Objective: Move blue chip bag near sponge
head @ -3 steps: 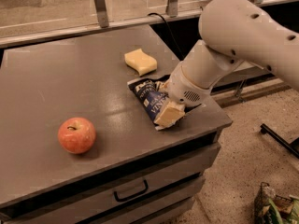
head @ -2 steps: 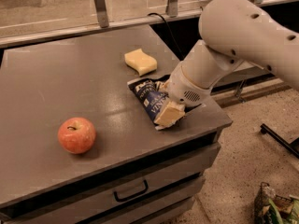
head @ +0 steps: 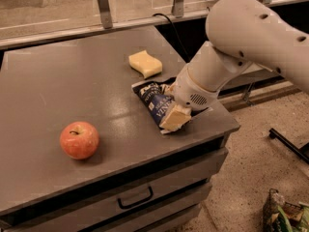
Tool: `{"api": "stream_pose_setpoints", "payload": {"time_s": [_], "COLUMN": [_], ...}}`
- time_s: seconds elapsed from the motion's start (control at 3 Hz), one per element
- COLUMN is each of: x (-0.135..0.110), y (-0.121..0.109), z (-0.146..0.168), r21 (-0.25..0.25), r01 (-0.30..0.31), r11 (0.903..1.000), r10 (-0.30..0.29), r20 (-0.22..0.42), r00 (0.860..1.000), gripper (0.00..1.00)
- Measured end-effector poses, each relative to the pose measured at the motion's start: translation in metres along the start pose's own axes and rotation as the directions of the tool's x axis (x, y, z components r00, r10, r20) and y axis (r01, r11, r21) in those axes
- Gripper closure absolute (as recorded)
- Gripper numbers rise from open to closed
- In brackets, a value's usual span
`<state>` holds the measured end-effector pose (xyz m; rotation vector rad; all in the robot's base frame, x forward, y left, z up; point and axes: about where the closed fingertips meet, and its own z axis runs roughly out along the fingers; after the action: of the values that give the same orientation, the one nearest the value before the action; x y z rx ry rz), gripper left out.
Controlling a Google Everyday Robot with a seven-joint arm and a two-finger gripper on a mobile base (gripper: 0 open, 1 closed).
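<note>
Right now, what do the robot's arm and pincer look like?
The arm is smooth, white and bulky, with rounded shells, small dark dots on the upper segment and a perforated grille near the wrist. The pincer, down at the blue chip bag by the edge of the table, ends in a pale yellowish block.

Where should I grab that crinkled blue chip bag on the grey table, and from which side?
Probably the near, right-hand end of the crinkled dark blue foil chip bag, coming down from the right, where the gripper is. The bag lies flat with that end by the corner of the grey table; the pale yellow wavy sponge sits beyond its far end.
</note>
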<state>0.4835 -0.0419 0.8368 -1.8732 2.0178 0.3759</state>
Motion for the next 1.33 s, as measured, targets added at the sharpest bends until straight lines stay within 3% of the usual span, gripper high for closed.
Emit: {"api": "stream_pose_setpoints", "payload": {"time_s": [0.33,1.0,1.33], "x": [-0.010,-0.049,-0.049], "y": [-0.002,-0.009,-0.009], "z": [-0.004,-0.068,-0.068], "r21": [0.008,0.115,0.115], "r01": [0.015,0.047,0.047], "r11": [0.9999,0.9922,0.9922], "r10": [-0.015,-0.054,-0.054], "r20": [0.018,0.059,0.059], "r00": [1.000,0.997,0.997], "gripper": [1.00,1.00,1.00]}}
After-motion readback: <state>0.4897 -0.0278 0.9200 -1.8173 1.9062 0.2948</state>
